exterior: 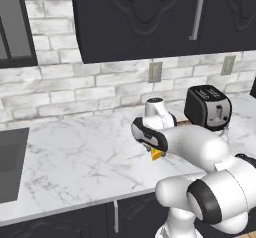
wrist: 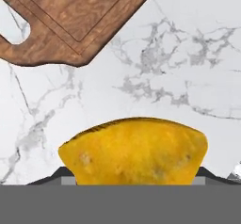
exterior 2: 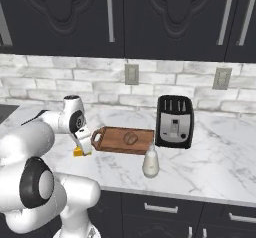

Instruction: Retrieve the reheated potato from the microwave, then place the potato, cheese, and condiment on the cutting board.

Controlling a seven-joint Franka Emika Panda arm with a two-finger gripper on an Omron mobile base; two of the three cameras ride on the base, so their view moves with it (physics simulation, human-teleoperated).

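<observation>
From the left base view, the cheese (exterior: 157, 154) shows as a yellow corner on the counter (exterior: 75, 157), the arm hiding most of it along with the gripper, while the toaster (exterior: 208, 107) stands behind. The right base view puts the cheese just beside the handle end of the cutting board (exterior 2: 122, 139), where the potato (exterior 2: 131, 138) already lies; the condiment bottle (exterior 2: 150, 163) stands in front. In the hand view the wedge sits between both dark fingertips (wrist: 54, 176), the gripper (wrist: 134, 180) apparently closed on it; likely light, firm, slightly yielding, best pinched across flat faces.
</observation>
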